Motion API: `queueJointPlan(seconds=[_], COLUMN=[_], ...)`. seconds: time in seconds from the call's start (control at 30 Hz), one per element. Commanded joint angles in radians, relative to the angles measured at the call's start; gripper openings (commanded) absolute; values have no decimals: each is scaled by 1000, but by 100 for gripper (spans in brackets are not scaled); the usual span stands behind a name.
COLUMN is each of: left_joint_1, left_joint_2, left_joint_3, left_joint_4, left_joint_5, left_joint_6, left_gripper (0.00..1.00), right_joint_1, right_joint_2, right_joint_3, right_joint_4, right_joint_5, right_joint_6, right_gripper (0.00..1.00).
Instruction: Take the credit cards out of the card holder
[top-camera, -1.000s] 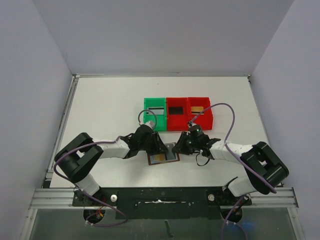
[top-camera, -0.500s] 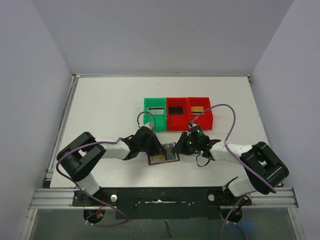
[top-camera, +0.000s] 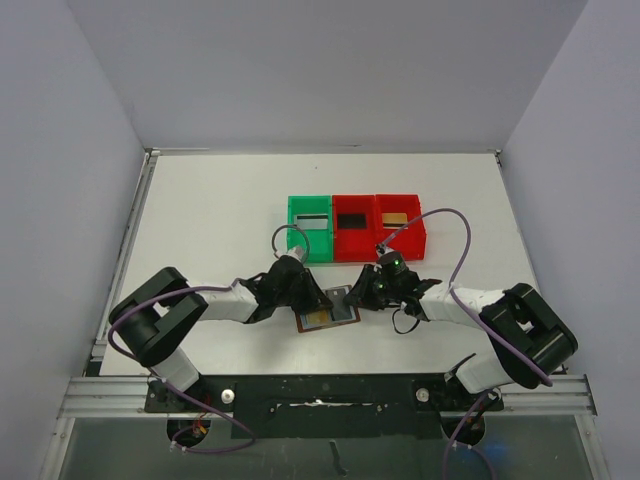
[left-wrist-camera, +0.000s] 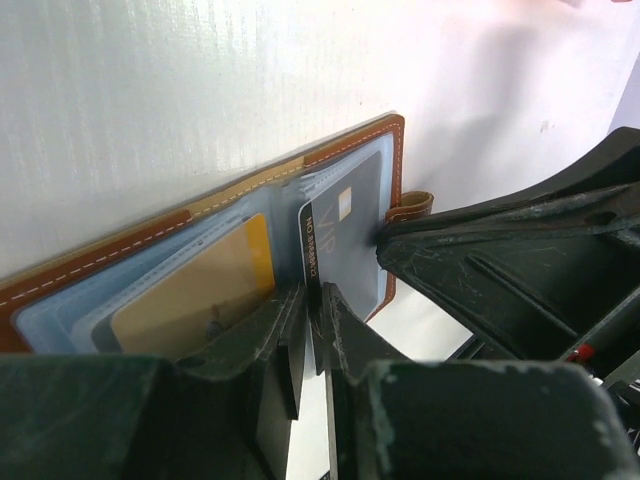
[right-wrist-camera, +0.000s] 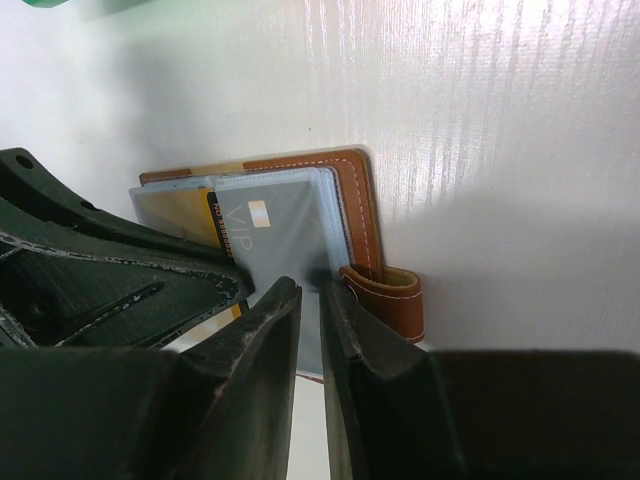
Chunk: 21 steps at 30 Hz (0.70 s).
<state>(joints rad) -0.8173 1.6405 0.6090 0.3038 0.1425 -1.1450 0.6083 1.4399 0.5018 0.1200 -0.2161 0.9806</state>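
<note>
Stitched brown leather card holder (right-wrist-camera: 355, 205), smooth grey plastic credit card (right-wrist-camera: 278, 238), matt ribbed white table (right-wrist-camera: 480, 150)

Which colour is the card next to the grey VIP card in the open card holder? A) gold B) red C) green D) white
A: a gold card lies in the pocket beside the grey VIP card of the open card holder.
</note>
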Motion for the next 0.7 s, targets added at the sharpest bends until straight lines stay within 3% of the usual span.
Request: queueJointPlan(seconds=[0.0, 0.43, 0.67], left_joint_1=[-5, -3, -2], left_joint_2=[-35, -70, -85], left_joint_3=[-11, -66, -83], left_joint_4=[32, 74, 106], left_joint_5=[2, 0, 8], left_joint_6=[1, -53, -66], left_gripper=[11, 4, 12], right_joint_1=[-3, -2, -2], right_joint_2=[32, 31, 37], right_joint_3=[-17, 1, -4], right_joint_4=[-57, -98, -93], right_joint_5=[29, 39, 39], right_joint_6=[-13, -29, -25], right_gripper=[18, 18, 18])
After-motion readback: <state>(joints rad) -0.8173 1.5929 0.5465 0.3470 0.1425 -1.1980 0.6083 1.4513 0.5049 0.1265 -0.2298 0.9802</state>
